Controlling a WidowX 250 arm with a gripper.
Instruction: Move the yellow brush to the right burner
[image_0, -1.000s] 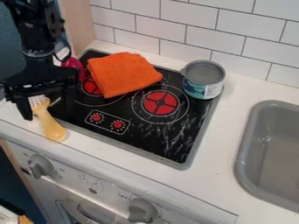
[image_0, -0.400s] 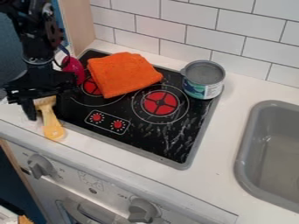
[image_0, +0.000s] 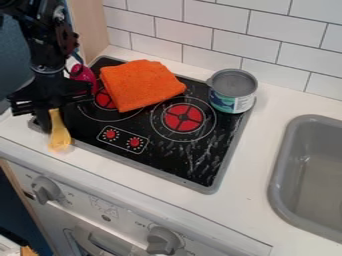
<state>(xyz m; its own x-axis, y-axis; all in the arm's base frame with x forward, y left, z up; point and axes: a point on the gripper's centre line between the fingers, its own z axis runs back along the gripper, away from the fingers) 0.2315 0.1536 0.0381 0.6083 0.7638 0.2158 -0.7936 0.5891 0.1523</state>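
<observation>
At the near edge is the white oven front (image_0: 77, 201), with a grey knob (image_0: 162, 240) toward the right and another grey knob (image_0: 45, 190) farther left. Behind it runs the white counter (image_0: 133, 175), with the grey sink (image_0: 276, 175) set in at the right.

The yellow brush (image_0: 59, 134) is at the left, by the near left corner of the black cooktop (image_0: 194, 162), its handle end toward me at the near side and its other end up at my gripper (image_0: 51, 120). How far open I am, and whether I have hold of it, I cannot tell.

On the cooktop, two red dials (image_0: 135, 142) sit near the front edge. The right burner (image_0: 182, 117) lies beyond and to the right of them, well apart from the brush. The left burner (image_0: 105, 100) is partly under the folded orange cloth (image_0: 141, 85). A grey-topped can (image_0: 232, 92) stands at the far right corner, and a dark pink object (image_0: 83, 75) is at the far left. Farthest off are a pale wooden panel (image_0: 89, 25) at the left and the white tiled wall (image_0: 234, 25).
</observation>
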